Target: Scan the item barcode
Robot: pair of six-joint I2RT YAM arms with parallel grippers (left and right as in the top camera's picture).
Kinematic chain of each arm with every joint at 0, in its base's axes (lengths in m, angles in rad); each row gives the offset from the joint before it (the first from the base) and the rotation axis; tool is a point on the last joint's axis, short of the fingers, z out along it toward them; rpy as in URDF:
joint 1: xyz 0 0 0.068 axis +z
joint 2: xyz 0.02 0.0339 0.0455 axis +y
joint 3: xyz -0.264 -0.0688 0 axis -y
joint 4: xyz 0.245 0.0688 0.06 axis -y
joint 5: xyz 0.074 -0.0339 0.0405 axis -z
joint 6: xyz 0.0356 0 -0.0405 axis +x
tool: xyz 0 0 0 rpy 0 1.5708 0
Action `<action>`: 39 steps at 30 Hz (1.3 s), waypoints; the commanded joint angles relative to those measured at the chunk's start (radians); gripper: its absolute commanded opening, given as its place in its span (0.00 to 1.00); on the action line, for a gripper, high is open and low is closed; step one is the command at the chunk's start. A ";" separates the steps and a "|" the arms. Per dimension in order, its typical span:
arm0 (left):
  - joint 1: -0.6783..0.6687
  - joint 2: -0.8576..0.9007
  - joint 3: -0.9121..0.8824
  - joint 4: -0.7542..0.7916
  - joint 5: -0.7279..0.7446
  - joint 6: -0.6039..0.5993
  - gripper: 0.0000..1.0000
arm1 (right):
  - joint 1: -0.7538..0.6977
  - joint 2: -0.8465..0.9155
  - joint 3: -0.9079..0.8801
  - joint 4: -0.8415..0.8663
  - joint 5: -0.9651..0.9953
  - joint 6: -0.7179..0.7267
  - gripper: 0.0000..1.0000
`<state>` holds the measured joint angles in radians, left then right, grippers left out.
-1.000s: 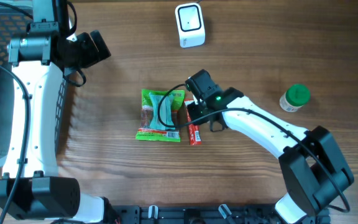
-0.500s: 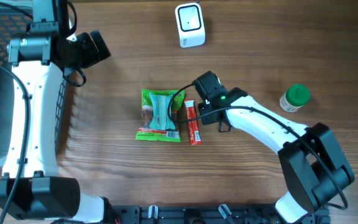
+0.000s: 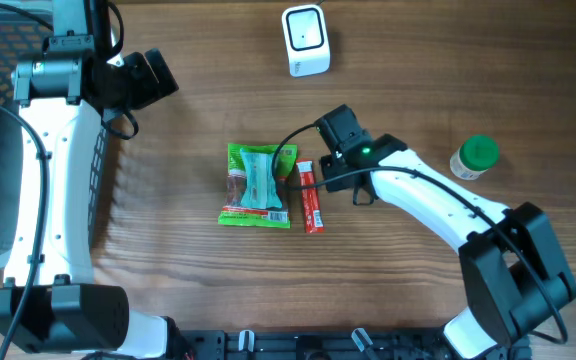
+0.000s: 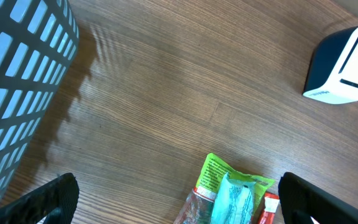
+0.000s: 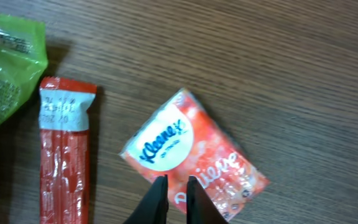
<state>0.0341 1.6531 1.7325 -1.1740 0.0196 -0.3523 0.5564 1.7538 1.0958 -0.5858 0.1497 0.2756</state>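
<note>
Right gripper (image 5: pixel 174 186) is nearly shut and empty above the Kleenex pack (image 5: pixel 191 158), mid-table beside the red stick sachet (image 5: pixel 64 149), seemingly to carry it to the scanner (image 3: pixel 305 40). Soft glossy orange film, pillow-shaped. Left gripper (image 4: pixel 176 186) hangs wide, empty, out of the way

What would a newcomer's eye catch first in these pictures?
Probably the orange Kleenex pack lying beneath the right fingers, in the right wrist view. At mid-table lie a red stick and a green bag side by side. A white scanner stands at the far edge.
</note>
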 commanded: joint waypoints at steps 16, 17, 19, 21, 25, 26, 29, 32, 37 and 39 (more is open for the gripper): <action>0.003 0.000 -0.002 0.002 -0.006 0.016 1.00 | -0.005 0.098 -0.010 0.050 -0.097 0.014 0.12; 0.003 0.000 -0.003 0.002 -0.006 0.016 1.00 | -0.004 0.101 -0.010 0.048 -0.105 0.016 0.12; 0.003 0.000 -0.003 0.002 -0.006 0.016 1.00 | -0.004 0.102 -0.010 0.042 -0.142 0.015 0.12; 0.003 0.000 -0.003 0.002 -0.006 0.016 1.00 | -0.004 0.102 -0.010 0.042 -0.192 0.014 0.12; 0.003 0.000 -0.002 0.002 -0.006 0.016 1.00 | -0.004 0.102 -0.010 0.016 -0.242 0.013 0.12; 0.003 0.000 -0.002 0.002 -0.006 0.016 1.00 | -0.004 0.102 -0.010 0.006 -0.258 0.012 0.13; 0.003 0.000 -0.002 0.002 -0.006 0.016 1.00 | -0.004 0.102 -0.010 -0.023 -0.295 -0.006 0.13; 0.003 0.000 -0.003 0.002 -0.006 0.016 1.00 | -0.004 0.102 -0.010 -0.033 -0.311 -0.018 0.17; 0.003 0.000 -0.003 0.002 -0.006 0.016 1.00 | -0.004 0.093 -0.001 -0.038 -0.405 -0.093 0.25; 0.003 0.000 -0.002 0.002 -0.006 0.016 1.00 | -0.011 0.066 0.028 -0.053 -0.414 -0.093 0.24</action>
<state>0.0341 1.6531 1.7325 -1.1740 0.0196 -0.3523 0.5518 1.8317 1.0946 -0.6231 -0.1902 0.2276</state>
